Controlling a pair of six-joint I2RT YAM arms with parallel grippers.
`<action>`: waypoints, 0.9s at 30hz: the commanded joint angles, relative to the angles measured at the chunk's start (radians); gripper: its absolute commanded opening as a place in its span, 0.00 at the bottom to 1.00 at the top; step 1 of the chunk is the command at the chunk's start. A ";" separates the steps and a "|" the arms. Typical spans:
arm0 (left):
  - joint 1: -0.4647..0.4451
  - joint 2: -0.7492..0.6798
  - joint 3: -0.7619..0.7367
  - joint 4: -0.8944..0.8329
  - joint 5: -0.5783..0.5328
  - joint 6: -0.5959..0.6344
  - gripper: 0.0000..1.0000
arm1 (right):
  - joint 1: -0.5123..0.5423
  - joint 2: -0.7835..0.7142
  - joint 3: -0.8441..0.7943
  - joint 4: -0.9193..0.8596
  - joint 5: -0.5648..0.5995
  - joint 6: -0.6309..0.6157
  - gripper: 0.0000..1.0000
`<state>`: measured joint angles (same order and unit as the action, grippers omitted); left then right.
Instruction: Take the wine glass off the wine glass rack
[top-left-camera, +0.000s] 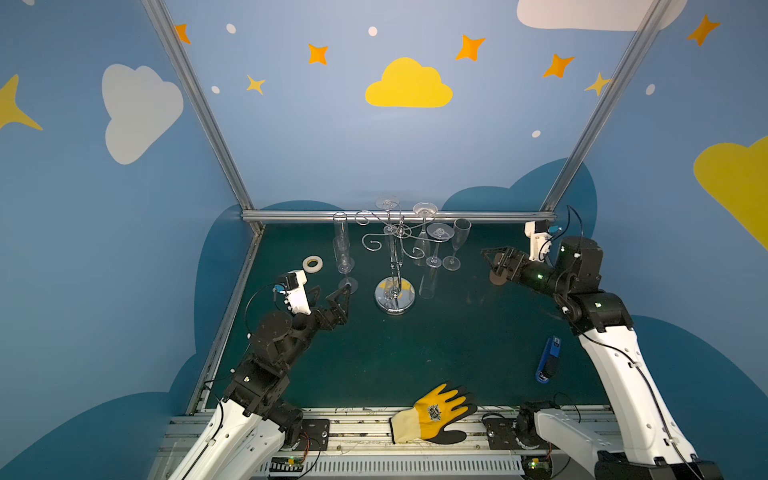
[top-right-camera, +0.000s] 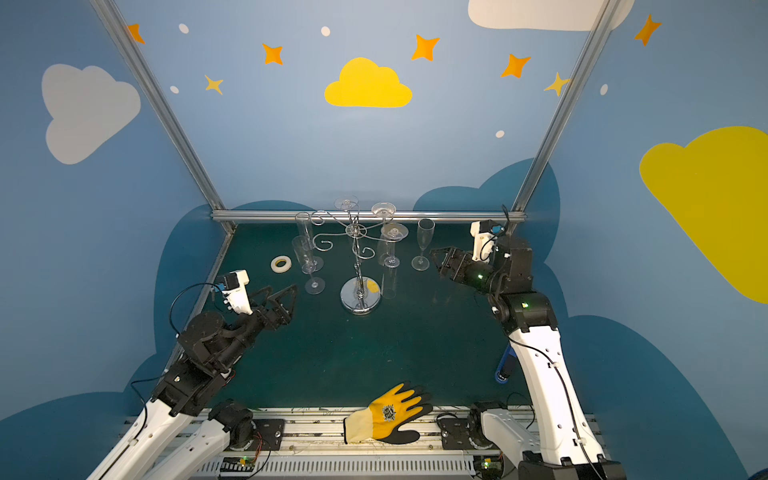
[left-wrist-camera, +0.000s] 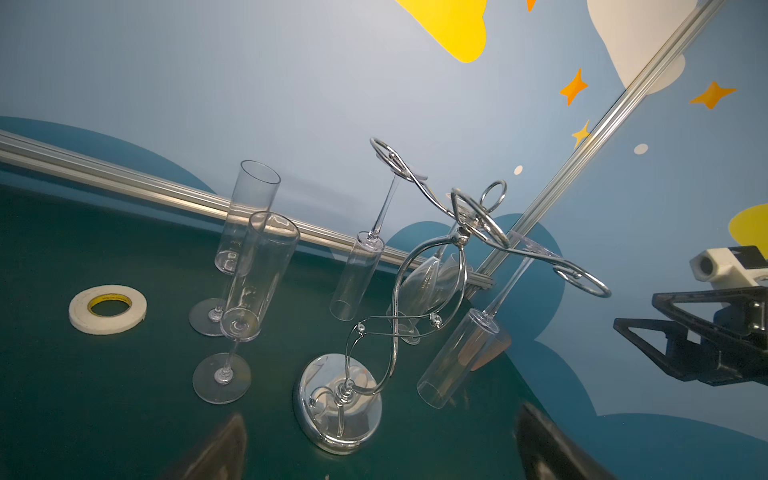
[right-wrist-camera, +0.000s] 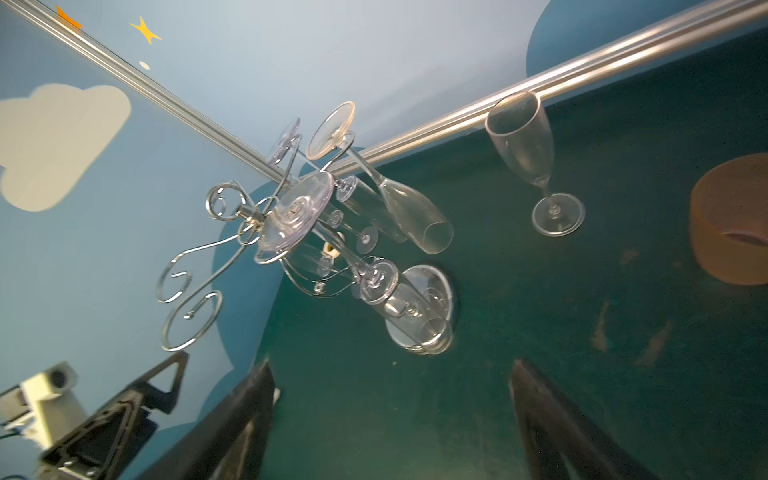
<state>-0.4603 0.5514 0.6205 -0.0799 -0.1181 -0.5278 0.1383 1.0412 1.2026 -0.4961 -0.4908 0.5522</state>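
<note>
Toward back of desk (top-left-camera: 415, 357) stands wine glass rack (top-left-camera: 395, 297). On its right-side arm, wine glass (top-left-camera: 439, 231) hangs upside down. Both arms hover clear of it: left pincer (top-left-camera: 332, 289) spread wide, empty, near rack base; right pincer (top-left-camera: 490, 264) open, empty, off to rack's right.

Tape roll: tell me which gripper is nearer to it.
Left. The left gripper is close by the tape roll, not touching it. The right gripper is far off, on the other side of the wine glass rack.
</note>
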 joint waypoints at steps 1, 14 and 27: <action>0.002 -0.005 -0.021 0.024 0.021 -0.033 0.99 | -0.005 0.029 0.019 0.058 -0.109 0.124 0.85; -0.009 -0.008 -0.090 0.092 0.056 -0.148 0.99 | 0.000 0.218 0.071 0.297 -0.273 0.347 0.76; -0.034 -0.001 -0.103 0.086 0.052 -0.144 0.99 | 0.033 0.447 0.211 0.389 -0.364 0.459 0.61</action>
<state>-0.4900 0.5610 0.5247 -0.0010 -0.0628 -0.6807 0.1616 1.4685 1.3804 -0.1474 -0.8146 0.9730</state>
